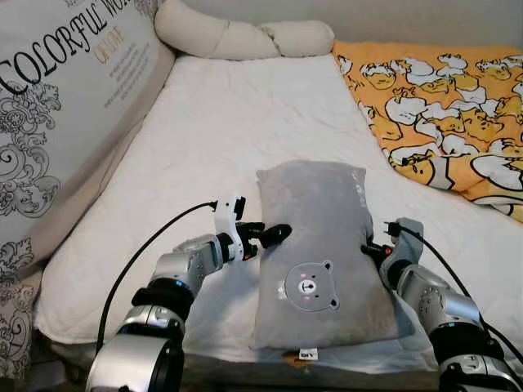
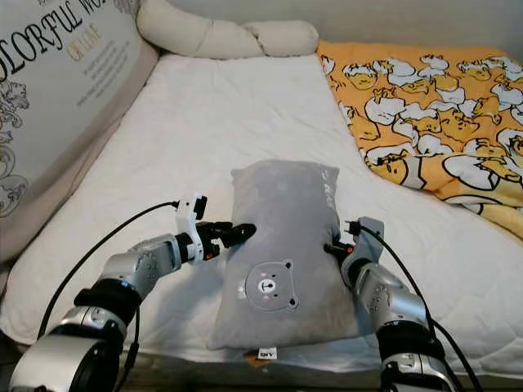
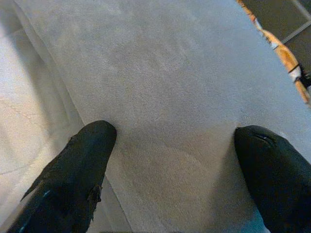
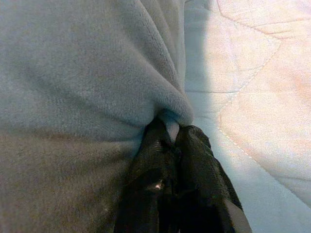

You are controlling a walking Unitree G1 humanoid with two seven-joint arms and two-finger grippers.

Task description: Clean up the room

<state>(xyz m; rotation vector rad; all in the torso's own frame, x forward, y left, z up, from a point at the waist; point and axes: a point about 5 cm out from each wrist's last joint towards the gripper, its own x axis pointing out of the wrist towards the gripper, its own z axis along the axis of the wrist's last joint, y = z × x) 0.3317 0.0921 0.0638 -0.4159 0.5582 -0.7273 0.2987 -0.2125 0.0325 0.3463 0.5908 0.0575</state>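
A grey pillow with a bear face lies on the white mattress, near the bed's front edge. My left gripper is at the pillow's left edge. In the left wrist view it is open, with its fingers spread over the grey fabric and one finger beside the edge. My right gripper is at the pillow's right edge. The right wrist view shows it shut on a pinched fold of the pillow.
A yellow duck-print blanket covers the bed's right side. A big printed cushion leans along the left. A cream bolster lies at the far end. Bare mattress stretches beyond the pillow.
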